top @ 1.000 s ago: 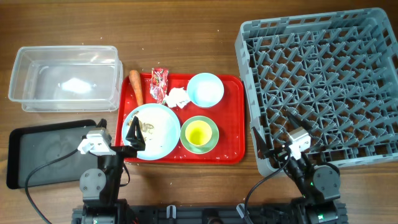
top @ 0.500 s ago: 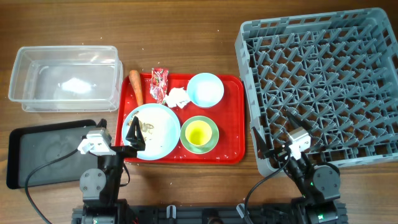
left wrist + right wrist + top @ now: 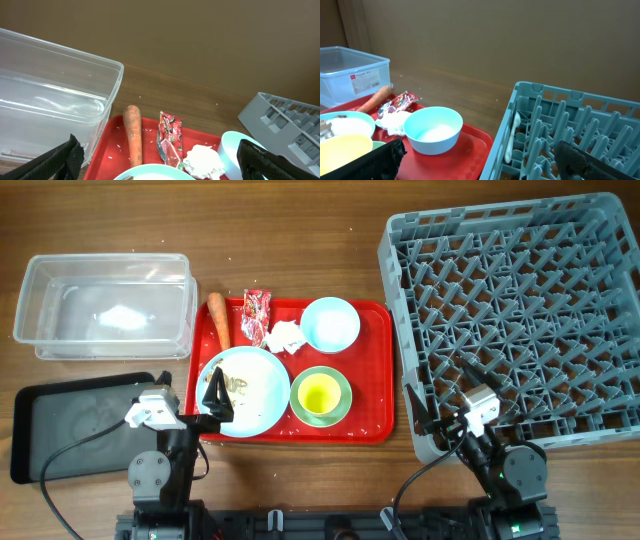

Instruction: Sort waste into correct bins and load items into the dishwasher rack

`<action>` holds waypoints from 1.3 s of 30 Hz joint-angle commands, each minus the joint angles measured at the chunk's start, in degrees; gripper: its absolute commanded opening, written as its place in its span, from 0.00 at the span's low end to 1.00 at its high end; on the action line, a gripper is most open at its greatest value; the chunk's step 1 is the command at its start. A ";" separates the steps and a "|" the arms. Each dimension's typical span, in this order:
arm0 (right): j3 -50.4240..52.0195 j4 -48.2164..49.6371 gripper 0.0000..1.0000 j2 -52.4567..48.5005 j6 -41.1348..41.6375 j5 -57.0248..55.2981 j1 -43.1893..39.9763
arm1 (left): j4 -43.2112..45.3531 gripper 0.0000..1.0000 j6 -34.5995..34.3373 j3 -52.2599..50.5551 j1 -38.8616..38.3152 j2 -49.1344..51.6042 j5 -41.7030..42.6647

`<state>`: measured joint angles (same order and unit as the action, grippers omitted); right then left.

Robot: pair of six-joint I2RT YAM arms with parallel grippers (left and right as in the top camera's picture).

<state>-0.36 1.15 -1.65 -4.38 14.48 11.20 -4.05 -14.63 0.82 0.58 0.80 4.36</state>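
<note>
I find the tabletop (image 3: 300,240) matt brown wood grain. At my ten o'clock, the tub (image 3: 105,305) is clear glossy plastic. The black tray (image 3: 60,430) is smooth with a dull sheen, and the red serving tray (image 3: 375,380) is glossy plastic. The wrapper (image 3: 257,315) is shiny foil and the tissue (image 3: 285,337) is crumpled paper. At two o'clock, the rack (image 3: 520,310) is matt grey plastic.

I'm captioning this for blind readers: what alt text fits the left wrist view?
A carrot and a red wrapper lie side by side on a red tray, a crumpled tissue beside the wrapper. A clear tub stands at left, a grey rack corner at right; the left fingers spread wide below.
</note>
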 commanded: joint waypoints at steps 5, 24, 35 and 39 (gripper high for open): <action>0.04 0.04 1.00 -0.04 -0.52 -0.94 0.02 | 0.02 1.00 0.74 -0.46 -0.15 -0.37 -0.33; 0.04 0.04 1.00 -0.04 -0.55 -0.94 0.02 | 0.04 1.00 0.70 -0.46 -0.15 -0.37 -0.17; 0.04 1.44 1.00 -0.02 -4.35 -0.66 0.02 | 4.09 1.00 -3.82 -0.46 -0.15 -0.37 9.09; 0.04 1.57 1.00 -0.02 -4.37 5.33 0.02 | 8.28 1.00 -3.82 -0.46 -0.15 -0.37 8.92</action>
<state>-0.36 2.22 -1.65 -7.84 15.09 11.20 1.43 -17.56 0.69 0.58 0.80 12.36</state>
